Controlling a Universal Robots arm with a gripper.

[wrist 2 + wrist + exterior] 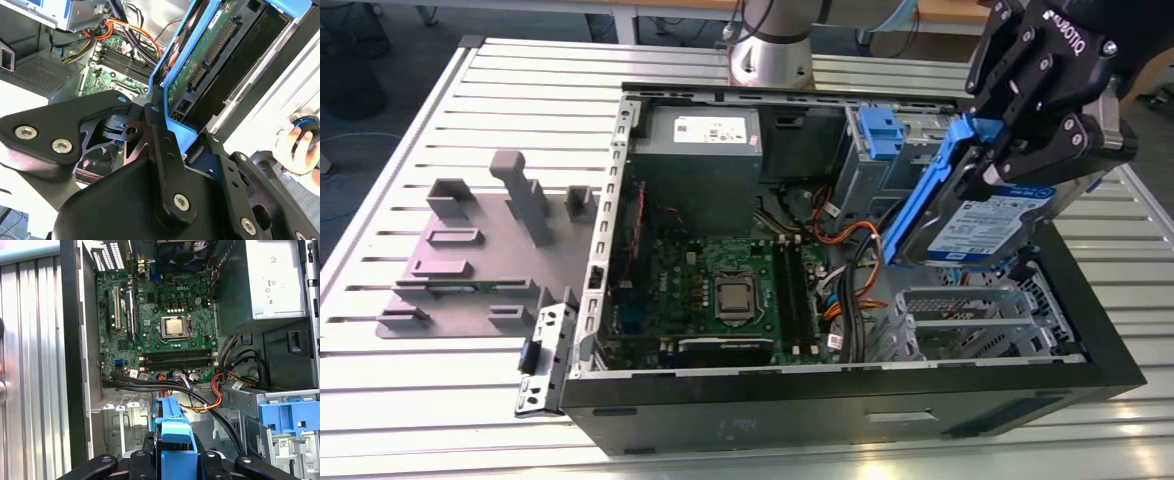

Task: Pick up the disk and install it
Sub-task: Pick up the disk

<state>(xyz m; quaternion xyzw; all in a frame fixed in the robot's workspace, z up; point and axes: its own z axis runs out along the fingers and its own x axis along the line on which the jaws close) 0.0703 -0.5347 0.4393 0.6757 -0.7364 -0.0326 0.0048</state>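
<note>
The disk [983,222] hangs tilted on edge above the right side of the open computer case [854,405]. Its blue-and-white label faces the exterior view and blue rails run round its edges. My gripper [1034,165] is shut on its upper part, one black finger on each side. In the second wrist view the disk's green circuit-board underside [212,47] and connector row show, with the gripper [170,135] clamped on the blue rail. In the first wrist view the disk's blue edge [172,437] sticks out from the gripper [172,462], above the metal drive cage [122,430].
Inside the case lie the motherboard [720,290], orange and black cables [847,245], the grey power supply [700,150] and a blue caddy clip [878,130]. A grey fixture with upright posts [467,250] sits on the slatted table at the exterior view's left. A person's hand [295,142] rests off to one side.
</note>
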